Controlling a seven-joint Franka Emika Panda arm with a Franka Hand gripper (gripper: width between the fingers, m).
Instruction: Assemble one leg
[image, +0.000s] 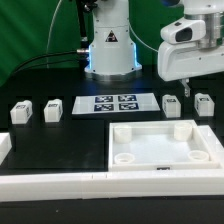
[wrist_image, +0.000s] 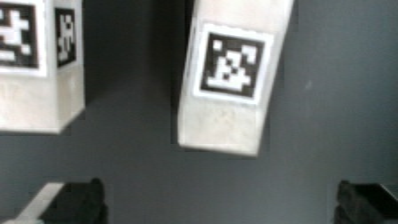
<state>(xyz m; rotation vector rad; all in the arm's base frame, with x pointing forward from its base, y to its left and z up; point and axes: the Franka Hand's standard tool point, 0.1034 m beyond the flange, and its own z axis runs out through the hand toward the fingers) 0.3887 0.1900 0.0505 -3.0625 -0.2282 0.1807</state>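
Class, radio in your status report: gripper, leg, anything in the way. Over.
Gripper open, empty, hovering. Leg below it, ungrasped. Second leg close beside, not touching it.

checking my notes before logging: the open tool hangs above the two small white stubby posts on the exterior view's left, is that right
The side is wrong. The open tool hangs above the two small white stubby posts on the exterior view's right, not the left pair. The exterior view shows this; the rest stands.
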